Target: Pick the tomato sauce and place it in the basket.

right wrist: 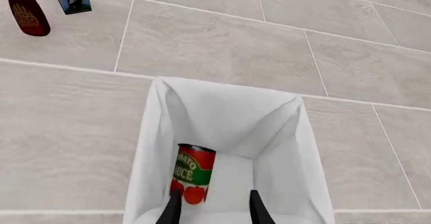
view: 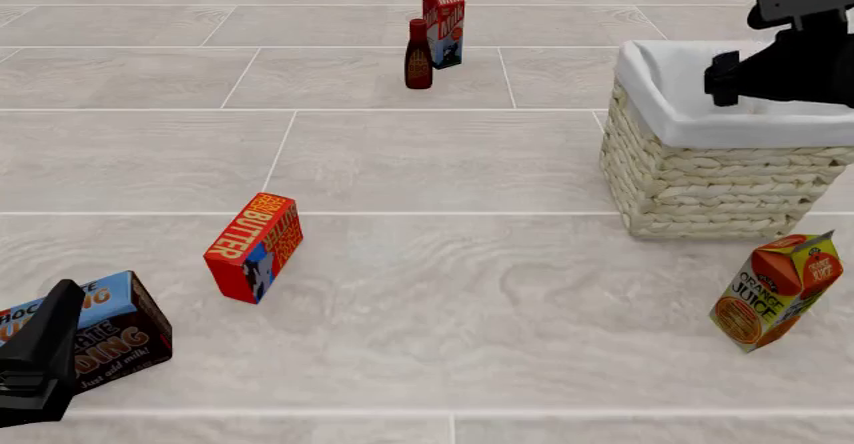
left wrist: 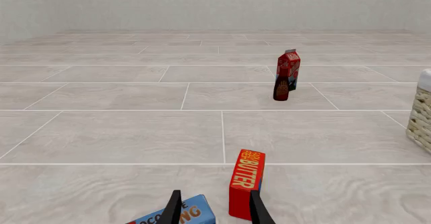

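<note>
The right gripper (right wrist: pixel 212 208) is hovering over the basket (view: pixel 694 189), which is sitting near the right edge of the floor surface, toward the far side. In the right wrist view its two fingertips are standing apart with nothing between them, and the tomato sauce (right wrist: pixel 193 174) is lying inside the basket on the white liner, just beyond the tips and free of them; the can is looking tilted against the cloth, though whether it is resting flat cannot be told. The open jaws above a can already in the liner are suggesting that the drop is made and the placing is as good as done.

The left gripper (left wrist: pixel 214 209) is waiting low at the near left corner, fingers apart and empty, pointing past the butter box (view: pixel 254 247) and just beside the chocolate pudding box (view: pixel 87 332), likely parked to stay out of the way. The orange juice carton (view: pixel 778 290) is leaning near the right edge, in front of the basket. The dark bottle (view: pixel 418 55) and milk carton (view: pixel 445 23) are standing together by the far edge
</note>
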{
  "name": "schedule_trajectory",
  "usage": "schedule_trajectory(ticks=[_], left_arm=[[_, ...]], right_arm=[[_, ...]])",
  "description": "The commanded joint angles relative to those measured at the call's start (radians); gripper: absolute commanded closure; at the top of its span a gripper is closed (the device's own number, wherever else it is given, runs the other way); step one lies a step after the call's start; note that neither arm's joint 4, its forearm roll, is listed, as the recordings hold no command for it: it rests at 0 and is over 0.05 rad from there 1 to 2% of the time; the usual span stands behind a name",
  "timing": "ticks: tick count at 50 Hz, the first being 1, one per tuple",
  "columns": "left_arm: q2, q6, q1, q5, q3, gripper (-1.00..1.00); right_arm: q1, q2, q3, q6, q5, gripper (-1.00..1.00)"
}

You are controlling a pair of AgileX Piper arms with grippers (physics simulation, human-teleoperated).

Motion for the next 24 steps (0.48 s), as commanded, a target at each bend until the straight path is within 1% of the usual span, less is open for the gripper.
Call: schedule_trajectory(ticks=[1, 16, 24], left_arm=[[0.000, 0.000, 0.000, 0.000, 0.000, -1.00], [0.000, 0.000, 0.000, 0.000, 0.000, -1.00], [0.000, 0.000, 0.000, 0.000, 0.000, -1.00]], right_arm=[[-0.004, -0.011, -0.002, 0.014, 0.008, -1.00], [-0.008, -0.071, 0.004, 0.017, 0.030, -1.00], [0.007, -0.161, 0.010, 0.027, 0.066, -1.00]])
